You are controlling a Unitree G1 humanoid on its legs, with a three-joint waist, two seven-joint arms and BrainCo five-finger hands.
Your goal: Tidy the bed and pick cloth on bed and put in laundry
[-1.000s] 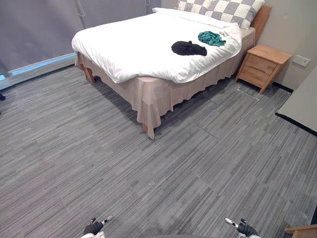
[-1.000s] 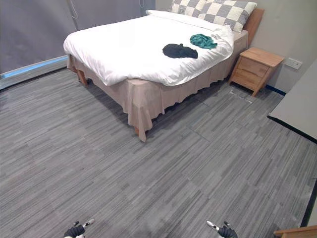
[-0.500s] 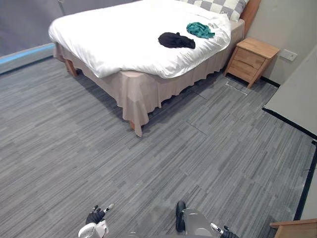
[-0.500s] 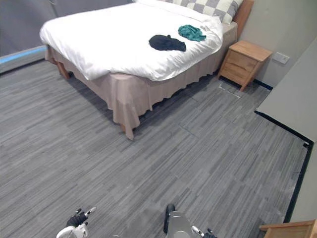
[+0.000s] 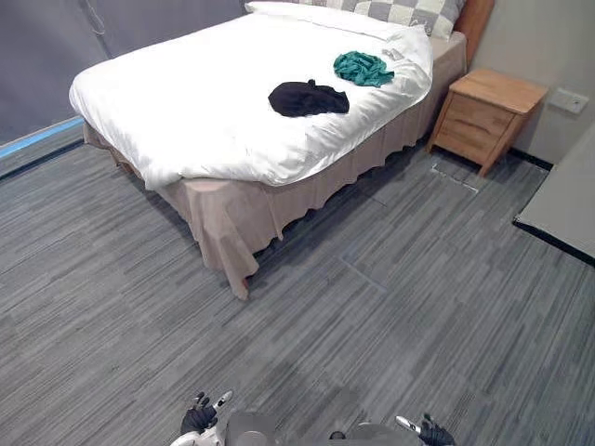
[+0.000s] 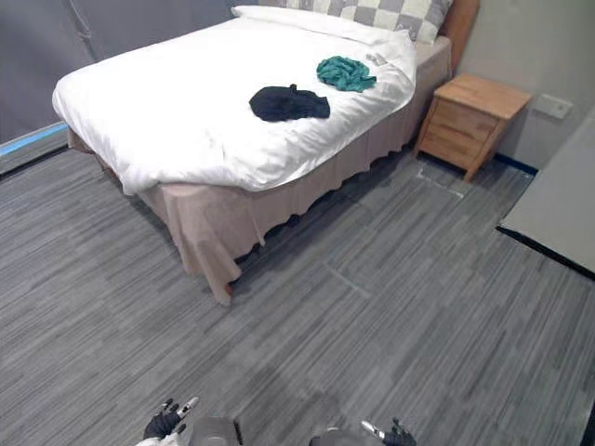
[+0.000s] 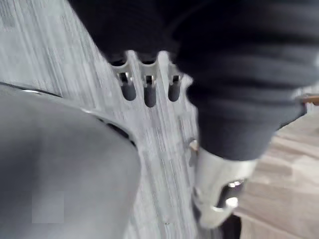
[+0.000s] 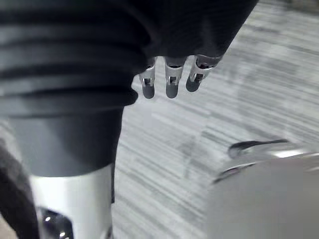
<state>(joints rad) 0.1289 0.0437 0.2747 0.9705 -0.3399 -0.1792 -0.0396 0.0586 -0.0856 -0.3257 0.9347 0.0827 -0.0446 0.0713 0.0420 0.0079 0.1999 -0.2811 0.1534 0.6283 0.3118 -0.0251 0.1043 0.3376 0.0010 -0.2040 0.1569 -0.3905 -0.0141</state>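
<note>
**Approach to the bedside before any reach**

The black cloth (image 5: 307,98) and the teal cloth (image 5: 363,68) are seen lying near each other on the white duvet of the bed (image 5: 186,111), towards its head end and well apart from the robot. The left hand (image 5: 199,417) and right hand (image 5: 432,432) are held low, their fingers relaxed and nothing gripped. The step in hand is judged to be the walk to the bed. The side by the nightstand (image 5: 488,111) should be favoured, since both cloths lie nearer that edge. The bed's corner and skirt should be cleared, and a hand raised only once the black cloth is within reach.
</note>
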